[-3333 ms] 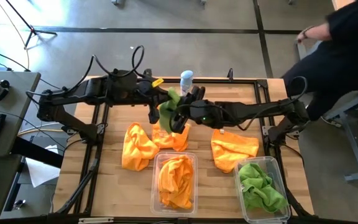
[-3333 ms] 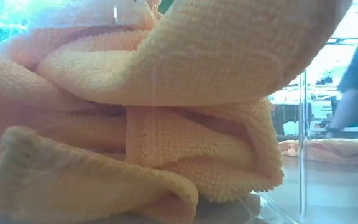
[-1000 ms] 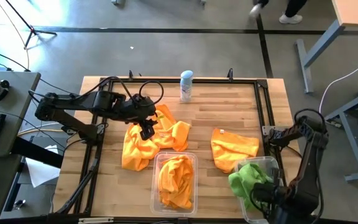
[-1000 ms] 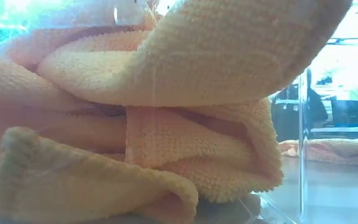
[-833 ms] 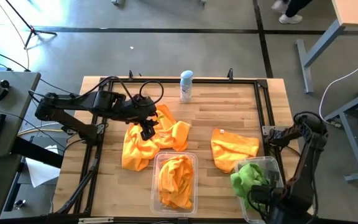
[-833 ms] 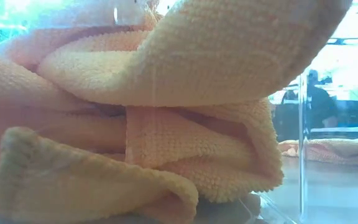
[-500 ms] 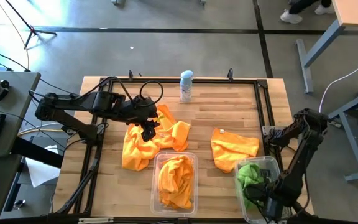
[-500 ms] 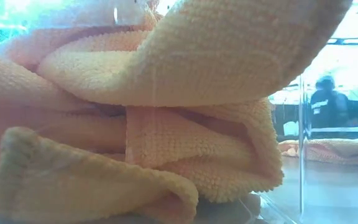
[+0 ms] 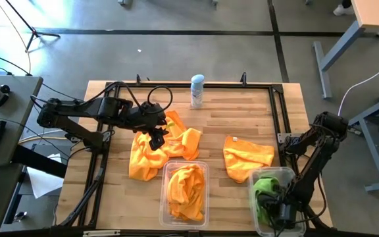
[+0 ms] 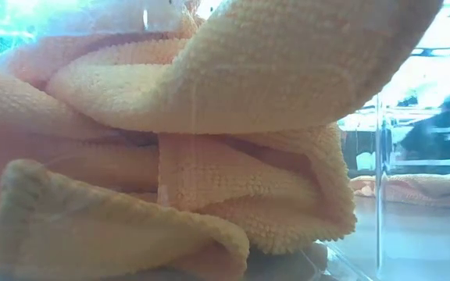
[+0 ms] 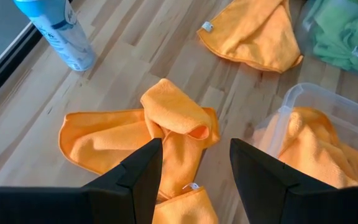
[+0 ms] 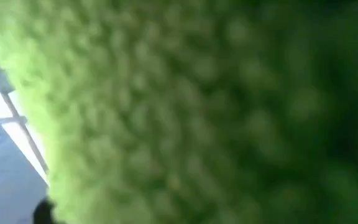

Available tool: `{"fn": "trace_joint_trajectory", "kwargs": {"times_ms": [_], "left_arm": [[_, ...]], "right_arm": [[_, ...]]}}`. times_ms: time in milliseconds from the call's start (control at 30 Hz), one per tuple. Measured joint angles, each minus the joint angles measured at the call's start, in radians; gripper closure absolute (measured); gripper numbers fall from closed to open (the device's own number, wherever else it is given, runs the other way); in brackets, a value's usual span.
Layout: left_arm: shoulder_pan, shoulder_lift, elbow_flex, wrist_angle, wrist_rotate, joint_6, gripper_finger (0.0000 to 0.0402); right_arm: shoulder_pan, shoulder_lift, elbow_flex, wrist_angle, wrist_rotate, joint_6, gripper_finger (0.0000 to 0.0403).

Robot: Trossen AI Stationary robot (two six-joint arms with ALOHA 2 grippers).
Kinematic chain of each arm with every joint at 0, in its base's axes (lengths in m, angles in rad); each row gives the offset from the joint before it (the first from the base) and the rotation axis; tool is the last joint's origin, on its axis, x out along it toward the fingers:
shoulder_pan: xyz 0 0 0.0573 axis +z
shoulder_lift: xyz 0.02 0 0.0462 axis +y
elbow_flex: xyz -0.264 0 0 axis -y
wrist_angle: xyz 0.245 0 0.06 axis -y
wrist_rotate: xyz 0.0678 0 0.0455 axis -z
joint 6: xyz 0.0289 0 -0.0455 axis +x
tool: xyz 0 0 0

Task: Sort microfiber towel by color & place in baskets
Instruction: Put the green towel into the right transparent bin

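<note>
Your left gripper (image 9: 156, 137) is hovering with its jaws partly open and empty over the crumpled orange towels (image 11: 166, 134) at table centre. Your right gripper (image 9: 276, 212) is reaching down into the basket at 5 o'clock (image 9: 296, 179), jaws pressed together among the green towels (image 9: 263, 191); whether they are pinching cloth cannot be told. The middle basket (image 9: 165, 170) is holding orange towels. Another orange towel (image 9: 245, 157) is lying at 3 o'clock. Print on the spray can (image 11: 58, 32) at 12 o'clock is unreadable.
</note>
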Motion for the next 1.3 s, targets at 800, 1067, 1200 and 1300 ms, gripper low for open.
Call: {"fn": "trace_joint_trajectory", "kwargs": {"times_ms": [800,1067,1200,1300], "left_arm": [[0.000,0.000,0.000,0.001,0.000,0.047,0.0228],[0.000,0.000,0.000,0.004,0.000,0.047,0.0228],[0.000,0.000,0.000,0.004,0.000,0.047,0.0228],[0.000,0.000,0.000,0.004,0.000,0.047,0.0228]], "right_arm": [[0.020,-0.137,-0.012,-0.043,0.008,0.165,0.0243],[0.019,-0.289,-0.013,-0.128,0.019,0.309,0.0209],[0.011,-0.359,-0.013,-0.175,0.026,0.369,0.0222],[0.012,-0.401,-0.012,-0.201,0.025,0.385,0.0238]]}}
